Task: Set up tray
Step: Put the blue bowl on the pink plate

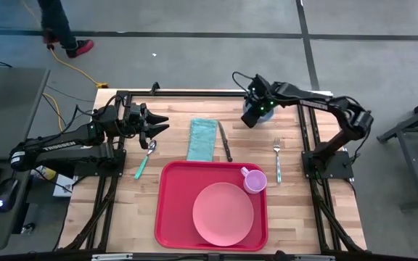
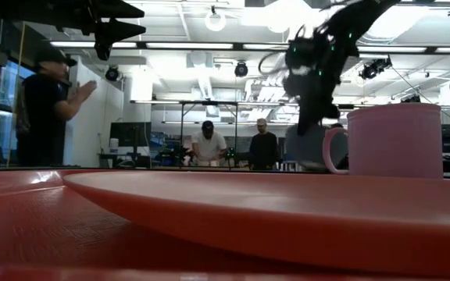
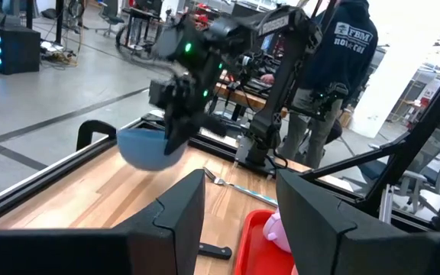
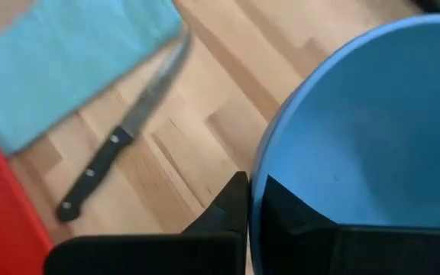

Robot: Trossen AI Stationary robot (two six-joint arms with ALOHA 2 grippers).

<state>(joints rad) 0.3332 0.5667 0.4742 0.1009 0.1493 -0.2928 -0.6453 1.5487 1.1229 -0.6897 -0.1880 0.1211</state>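
Note:
The red tray (image 1: 167, 217) lies at the table's near middle. It carries a round pink plate (image 1: 223, 212) and a pink cup (image 1: 255, 180). My right gripper (image 1: 253, 116) is near the table's far edge, shut on a blue bowl (image 4: 373, 130); the left wrist view shows that bowl (image 3: 145, 148) too. My left gripper (image 1: 165, 123) hangs open over the table's left part, above a teal-handled spoon (image 1: 145, 159), touching nothing. A teal napkin (image 1: 202, 139), a knife (image 1: 225, 141) and a fork (image 1: 277, 159) lie flat on the wood. My right gripper pinches the blue bowl's rim (image 4: 260, 164). One finger (image 4: 228, 206) is outside the wall and the other finger (image 4: 296, 210) is inside the hollow. The fingers come from above, pointing down. In the left wrist view the bowl hangs tilted below them, off the wood.
Black frame rails (image 1: 194, 93) run along the table's far edge and sides. Bare wood (image 1: 296, 210) lies to the right of the tray and between the napkin and the fork. People stand in the room beyond the table; one walks on the floor at the far left (image 1: 60, 29).

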